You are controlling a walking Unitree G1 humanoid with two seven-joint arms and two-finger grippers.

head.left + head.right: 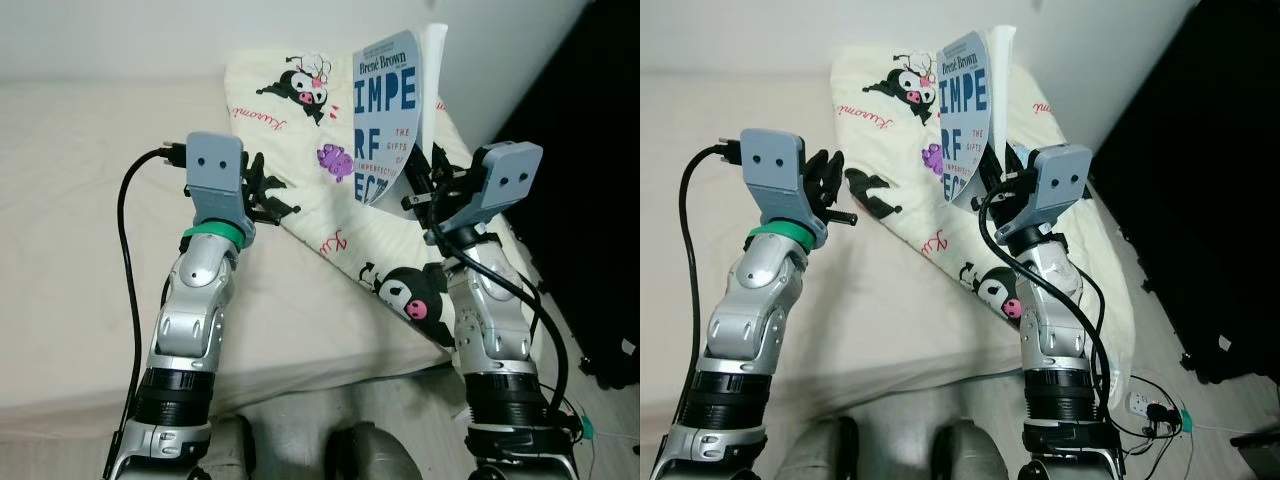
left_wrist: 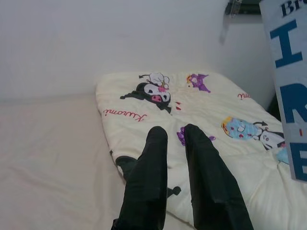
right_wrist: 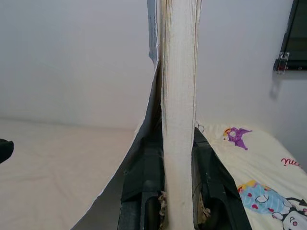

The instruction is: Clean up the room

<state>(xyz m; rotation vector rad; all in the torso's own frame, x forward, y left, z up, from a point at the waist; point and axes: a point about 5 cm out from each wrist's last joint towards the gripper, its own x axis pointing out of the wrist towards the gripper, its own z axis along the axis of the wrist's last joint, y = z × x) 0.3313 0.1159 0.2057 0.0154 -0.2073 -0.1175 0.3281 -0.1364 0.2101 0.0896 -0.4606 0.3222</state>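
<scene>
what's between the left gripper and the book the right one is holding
A stretch of the cartoon-print quilt, with nothing lying on it. In the left eye view the left gripper hovers at the quilt's edge, and the book stands upright, clamped in the right gripper.

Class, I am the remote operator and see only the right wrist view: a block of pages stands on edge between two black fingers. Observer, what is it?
Observer: A book with a blue-and-white cover, held upright by the right gripper.
Operator: What lies below it?
Observer: A cream quilt with cartoon prints, on the bed.
Operator: And the other arm?
Observer: The left gripper hovers over the quilt's near edge, holding nothing.
</scene>
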